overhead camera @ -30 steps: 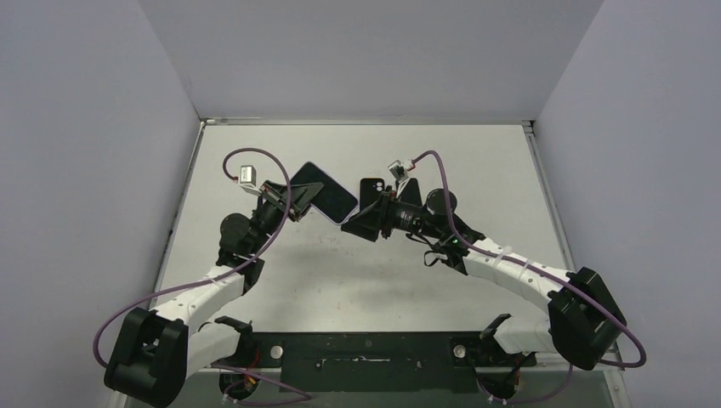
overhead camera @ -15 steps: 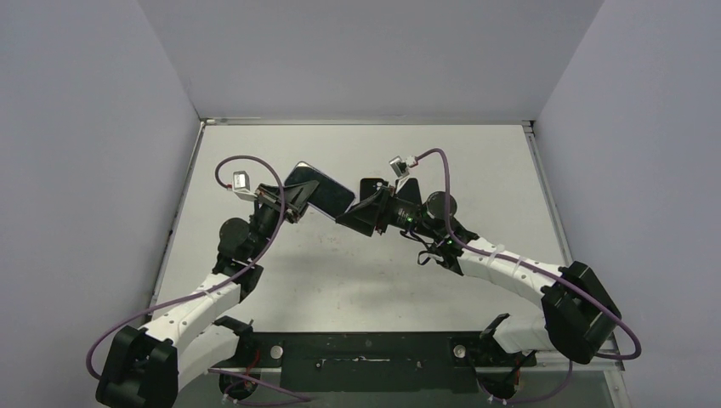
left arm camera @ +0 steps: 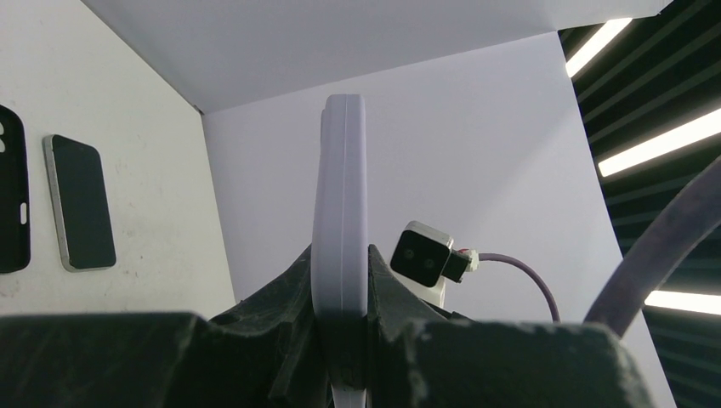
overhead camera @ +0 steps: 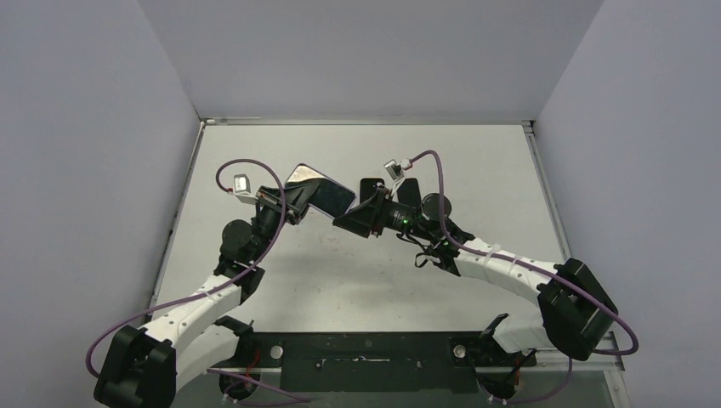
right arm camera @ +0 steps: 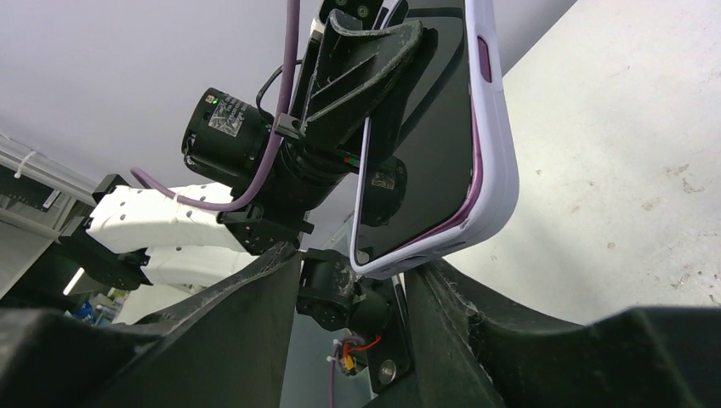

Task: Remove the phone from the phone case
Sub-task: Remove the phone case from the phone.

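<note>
Fingers of the left gripper (left arm camera: pixel 340 276) are clamped on the flat faces of a pale lilac, round-cornered phone case (left arm camera: pixel 338 195), holding it on edge above the white desk (overhead camera: pixel 476 161). A black-screened phone (right arm camera: pixel 425 144) sits inside that case. The right gripper (right arm camera: pixel 361 285) has its jaws apart, with the case's lower corner between them; I cannot tell whether they touch it. On the desk lie a second dark phone with a silver rim (left arm camera: pixel 81 201) and a black case (left arm camera: pixel 10 200) just beside it.
</note>
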Controlling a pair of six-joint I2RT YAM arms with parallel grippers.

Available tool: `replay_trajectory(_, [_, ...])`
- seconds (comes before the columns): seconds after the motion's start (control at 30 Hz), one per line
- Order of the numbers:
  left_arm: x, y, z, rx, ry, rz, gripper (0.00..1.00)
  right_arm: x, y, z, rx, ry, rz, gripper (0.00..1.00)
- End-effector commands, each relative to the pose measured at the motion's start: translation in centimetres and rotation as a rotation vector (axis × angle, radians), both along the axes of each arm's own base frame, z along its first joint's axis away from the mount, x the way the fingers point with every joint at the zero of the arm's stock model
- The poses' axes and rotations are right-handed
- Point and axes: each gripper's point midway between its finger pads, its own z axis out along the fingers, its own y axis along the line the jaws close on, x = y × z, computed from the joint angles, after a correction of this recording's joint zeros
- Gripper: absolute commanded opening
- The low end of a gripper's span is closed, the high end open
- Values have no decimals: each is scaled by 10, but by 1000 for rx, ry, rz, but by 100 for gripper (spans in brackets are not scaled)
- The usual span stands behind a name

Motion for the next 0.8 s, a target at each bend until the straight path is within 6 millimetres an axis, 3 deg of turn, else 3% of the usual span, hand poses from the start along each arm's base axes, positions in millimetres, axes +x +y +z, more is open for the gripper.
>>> replay_trajectory(0.0, [-9,6,41,-75,-123,16,0,5,5,13,33,-44,-20,47])
replay_trajectory(0.23, [-10,7,40,-79,-119,17,0,8,6,11,32,-50,-30,35])
replay_trajectory(0.53, [-12,7,41,-84,-125,15,0,12,5,15,52,-76,-56,29])
replay_trajectory(0.77, [-12,3,34,-93,-84,-15,0,9,7,4,14,-127,-25,3])
